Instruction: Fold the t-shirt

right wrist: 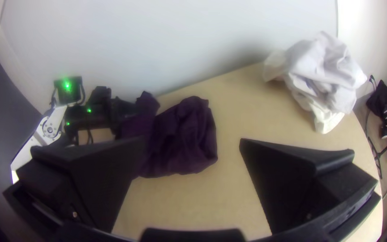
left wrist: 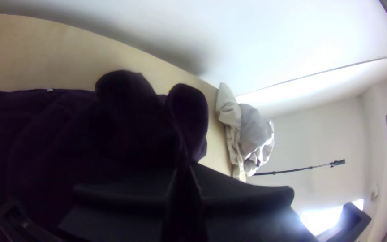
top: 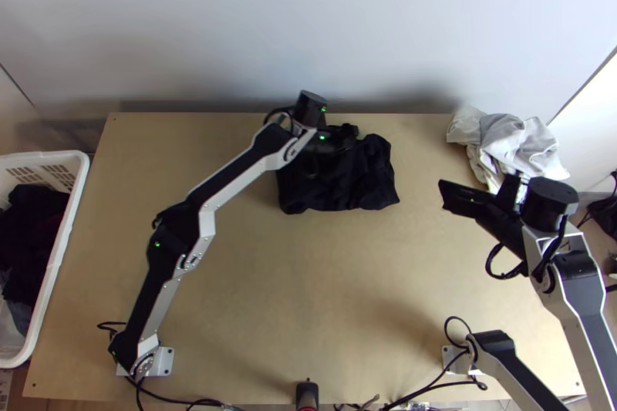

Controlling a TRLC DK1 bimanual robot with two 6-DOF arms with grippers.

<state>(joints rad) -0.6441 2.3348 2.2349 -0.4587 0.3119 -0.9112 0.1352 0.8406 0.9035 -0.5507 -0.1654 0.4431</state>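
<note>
Fold in hand: t-shirt [top: 335,187] gripped near the table's far edge

The t-shirt lies in a compact, partly folded bundle toward twelve o'clock of the table [top: 324,288]; the left gripper [left wrist: 185,168] has its fingers closed on a raised part of the cloth, though in fabric this dark the layers cannot be counted reliably. The right gripper [right wrist: 192,141] stands wide and unloaded at about three o'clock of the shirt.

Advised: lay the pinched part down low and slow, edge to edge, then release before withdrawing; a hasty lift could drag the under layer askew. The far edge and wall [top: 308,25] limit movement toward twelve; tabletop toward six o'clock gives working room; pale cloths [top: 513,145] sit near two.
</note>
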